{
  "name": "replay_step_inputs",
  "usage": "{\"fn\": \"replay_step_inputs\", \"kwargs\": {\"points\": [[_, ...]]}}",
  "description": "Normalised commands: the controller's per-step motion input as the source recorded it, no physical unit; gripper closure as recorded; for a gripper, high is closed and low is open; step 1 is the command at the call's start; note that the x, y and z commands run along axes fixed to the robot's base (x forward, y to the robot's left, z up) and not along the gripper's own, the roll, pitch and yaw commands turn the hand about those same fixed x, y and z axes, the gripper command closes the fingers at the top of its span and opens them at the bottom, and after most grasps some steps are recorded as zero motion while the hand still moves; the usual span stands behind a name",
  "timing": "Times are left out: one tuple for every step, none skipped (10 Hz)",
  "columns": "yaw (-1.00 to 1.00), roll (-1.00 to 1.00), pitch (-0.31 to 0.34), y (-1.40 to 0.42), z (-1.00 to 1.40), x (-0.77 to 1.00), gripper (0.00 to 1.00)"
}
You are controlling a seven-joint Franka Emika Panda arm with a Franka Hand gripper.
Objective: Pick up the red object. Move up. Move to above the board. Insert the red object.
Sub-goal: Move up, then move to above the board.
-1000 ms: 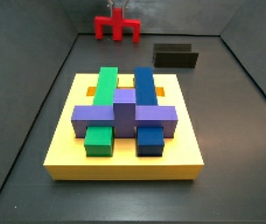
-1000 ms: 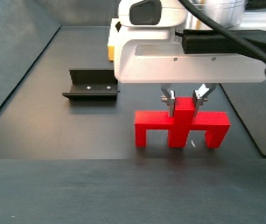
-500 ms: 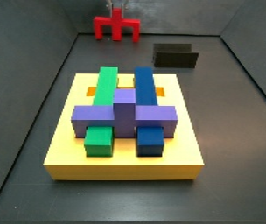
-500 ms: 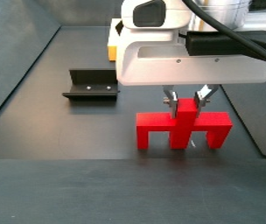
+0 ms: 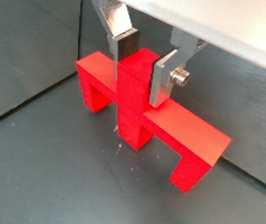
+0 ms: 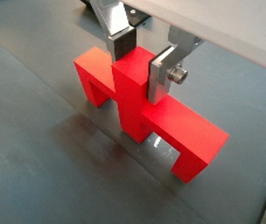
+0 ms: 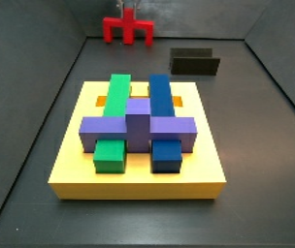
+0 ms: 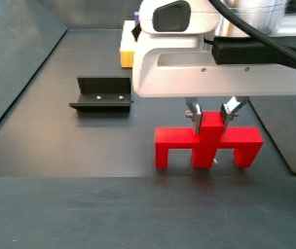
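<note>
The red object (image 5: 171, 131) sits at the far end of the dark floor in a side view (image 7: 129, 29), well apart from the yellow board (image 7: 70, 167). My gripper (image 5: 143, 68) straddles its central upright post, and both silver fingers press against the post's sides. This also shows in the other wrist view, with the gripper (image 6: 143, 63) on the red object (image 6: 171, 131). In a side view the gripper (image 8: 210, 110) hangs under the white hand, shut on the post of the red object (image 8: 177, 148), whose legs are at or just above the floor.
The board bears green (image 7: 115, 97), blue (image 7: 161, 97) and purple (image 7: 137, 126) blocks. The dark fixture (image 7: 196, 63) stands to one side of the red object and also shows in the other side view (image 8: 98, 94). Grey walls enclose the floor.
The gripper and the red object have shifted together a little sideways in a side view. The board and the fixture have not moved.
</note>
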Motion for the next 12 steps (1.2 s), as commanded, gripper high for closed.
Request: {"fn": "replay_step_inputs", "kwargs": {"points": [[0.0,0.0,0.0,0.0,0.83,0.0,1.0],[-0.02,-0.01,0.01,-0.02,0.82,-0.02,1.0],[-0.02,0.01,0.038,-0.03,0.58,-0.06,1.0],[-0.02,0.04,0.032,-0.01,0.38,-0.04,1.0],[0.0,0.0,0.0,0.0,1.4,0.0,1.0],[0.0,-0.02,0.031,0.0,1.4,-0.03,1.0],[0.01,0.01,0.033,-0.01,1.4,-0.05,1.0],[0.01,0.01,0.024,0.0,1.4,0.0,1.0],[0.0,-0.02,0.06,0.02,0.99,0.05,1.0],[-0.01,-0.01,0.097,0.01,0.55,0.04,1.0],[0.0,0.01,0.077,0.0,0.27,0.03,1.0],[0.08,-0.09,0.105,-1.4,0.13,0.16,1.0]]}}
